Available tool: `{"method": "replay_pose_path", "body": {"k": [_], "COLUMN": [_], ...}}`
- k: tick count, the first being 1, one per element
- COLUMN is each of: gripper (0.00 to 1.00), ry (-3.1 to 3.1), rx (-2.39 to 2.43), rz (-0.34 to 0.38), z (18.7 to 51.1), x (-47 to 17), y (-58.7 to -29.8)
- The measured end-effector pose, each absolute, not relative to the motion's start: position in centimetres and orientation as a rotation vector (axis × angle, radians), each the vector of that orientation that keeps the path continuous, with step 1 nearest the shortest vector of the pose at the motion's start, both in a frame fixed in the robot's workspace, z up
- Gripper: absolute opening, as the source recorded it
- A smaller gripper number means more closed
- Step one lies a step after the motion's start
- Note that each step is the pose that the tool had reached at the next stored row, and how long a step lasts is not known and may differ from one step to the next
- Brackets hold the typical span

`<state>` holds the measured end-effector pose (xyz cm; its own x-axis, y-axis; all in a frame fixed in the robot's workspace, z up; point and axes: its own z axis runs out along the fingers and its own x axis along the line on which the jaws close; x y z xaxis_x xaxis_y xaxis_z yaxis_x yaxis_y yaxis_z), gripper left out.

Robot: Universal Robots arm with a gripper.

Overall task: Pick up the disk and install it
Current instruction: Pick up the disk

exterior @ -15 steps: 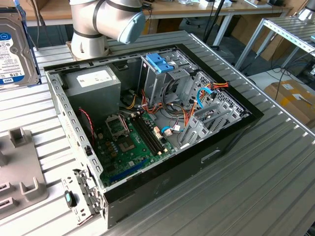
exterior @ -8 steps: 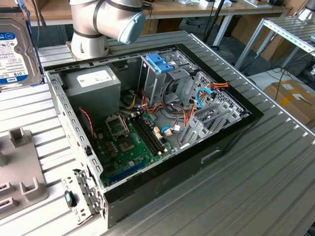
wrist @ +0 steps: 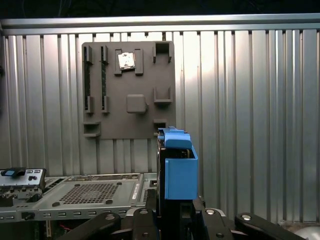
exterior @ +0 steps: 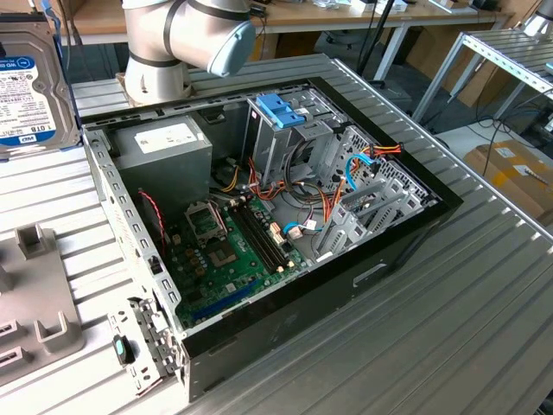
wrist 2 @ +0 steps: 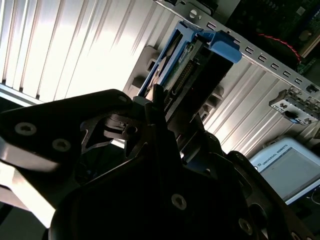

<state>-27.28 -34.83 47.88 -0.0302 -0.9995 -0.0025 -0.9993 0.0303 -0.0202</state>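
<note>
The disk (exterior: 30,82) was up off the counter (exterior: 449,328), clamped in the gripper (wrist 2: 175,117). In the exterior view it sat at the far upper left, close to the lens, its white label with a blue strip facing out, well apart from the open computer case (exterior: 406,233). In the second wrist view the disk (wrist 2: 187,70) rose edge-on from the dark fingers (wrist 2: 157,107), which were pressed against its two flat faces, its connector edge and blue plastic rails visible. In the first wrist view the disk (wrist: 179,175) also stood edge-on, a blue rail towards the camera, above the gripper (wrist: 172,212).

Beyond it in that view lay the ribbed metal counter with a grey fixture plate (wrist: 127,90) carrying several slots and brackets, and one edge of the case nearby. In the exterior view the case lay on its side with the cover off. It showed a green motherboard (exterior: 225,251), a grey power-supply box (exterior: 164,143), a metal drive cage topped by a blue latch (exterior: 281,108), and loose orange and blue cables. The robot arm (exterior: 186,35) stood on the counter behind the case.
</note>
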Motion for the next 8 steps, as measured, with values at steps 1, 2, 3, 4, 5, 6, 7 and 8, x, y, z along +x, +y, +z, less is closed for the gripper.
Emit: {"method": "replay_pose_path", "body": {"k": [1, 2, 3, 4, 5, 6, 7, 8], "gripper": [0.35, 0.35, 0.35, 0.35, 0.35, 0.35, 0.35, 0.35], "ry": [2.243, 2.243, 2.243, 2.243, 2.243, 2.243, 2.243, 2.243], "rx": [-2.177, -2.177, -2.177, -2.177, -2.176, -2.176, -2.177, -2.177], "rz": [-0.02, -0.02, -0.02, -0.02, -0.02, -0.02, -0.02, -0.02], "z": [47.92, 47.96, 48.0, 47.99, 48.0, 48.01, 48.01, 48.01], "x": [-27.28, -27.28, -27.28, -27.28, -27.28, -27.28, -27.28, -27.28], "y": [-34.83, -34.83, -34.83, -34.83, -34.83, -34.83, -34.83, -34.83]}}
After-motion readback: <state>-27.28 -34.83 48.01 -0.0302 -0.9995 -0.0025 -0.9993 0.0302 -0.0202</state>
